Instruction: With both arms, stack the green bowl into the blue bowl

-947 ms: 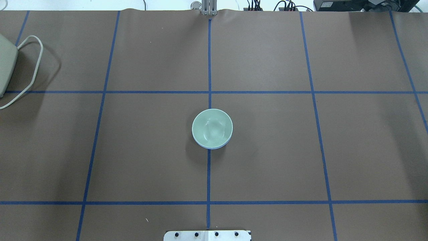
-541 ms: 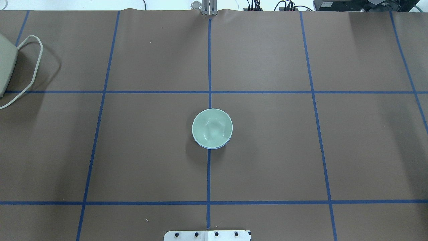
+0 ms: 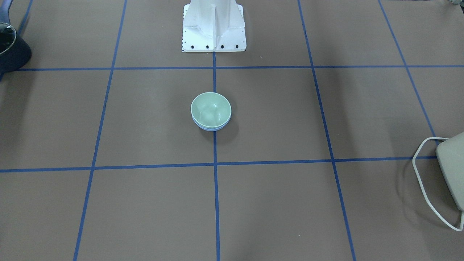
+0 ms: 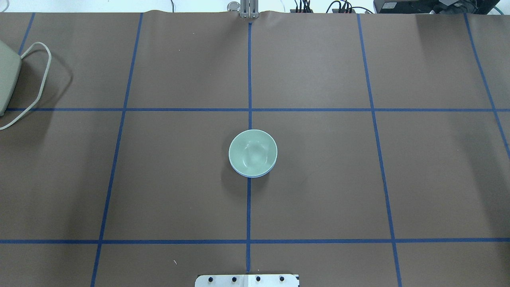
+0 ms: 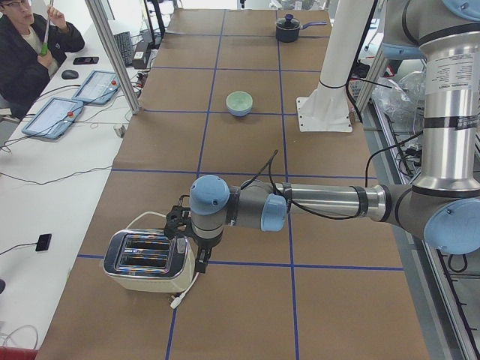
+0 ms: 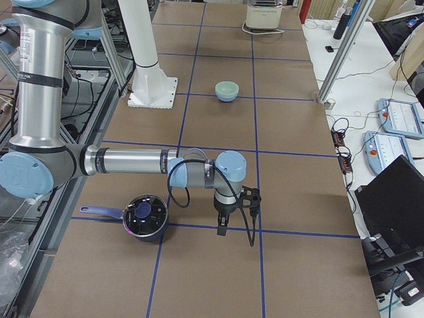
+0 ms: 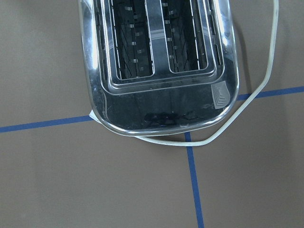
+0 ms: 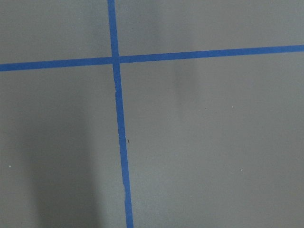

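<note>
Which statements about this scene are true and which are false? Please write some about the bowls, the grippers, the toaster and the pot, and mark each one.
1. The green bowl sits inside the blue bowl. True.
2. The left gripper hangs right beside the bowls. False: it is at the toaster, at the table's end and far from the bowls.
3. The pot stands close to the right gripper. True.
4. The toaster holds two slices of bread. False: in the left wrist view both slots are empty.
5. The stacked bowls stand on a blue tape line. True.
</note>
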Available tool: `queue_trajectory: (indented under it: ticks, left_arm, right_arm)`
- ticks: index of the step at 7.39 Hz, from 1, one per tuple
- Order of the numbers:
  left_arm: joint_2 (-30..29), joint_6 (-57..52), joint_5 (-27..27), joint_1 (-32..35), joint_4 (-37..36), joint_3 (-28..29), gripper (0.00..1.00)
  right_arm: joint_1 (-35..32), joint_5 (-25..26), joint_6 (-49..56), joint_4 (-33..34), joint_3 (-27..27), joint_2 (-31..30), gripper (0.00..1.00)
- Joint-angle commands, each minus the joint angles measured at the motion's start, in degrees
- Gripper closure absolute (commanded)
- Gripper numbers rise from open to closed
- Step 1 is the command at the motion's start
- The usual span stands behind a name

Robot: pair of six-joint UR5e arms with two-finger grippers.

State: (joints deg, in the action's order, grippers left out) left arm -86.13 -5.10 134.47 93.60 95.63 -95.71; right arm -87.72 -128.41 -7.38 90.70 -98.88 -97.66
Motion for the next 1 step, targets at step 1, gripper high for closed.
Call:
queue_trajectory:
  ticks: [1]
  left_arm:
    - [0.00, 0.00, 0.00, 0.00, 0.00, 0.00, 0.02]
  right_arm:
    - [0.00, 0.00, 0.00, 0.00, 0.00, -0.16, 0.00]
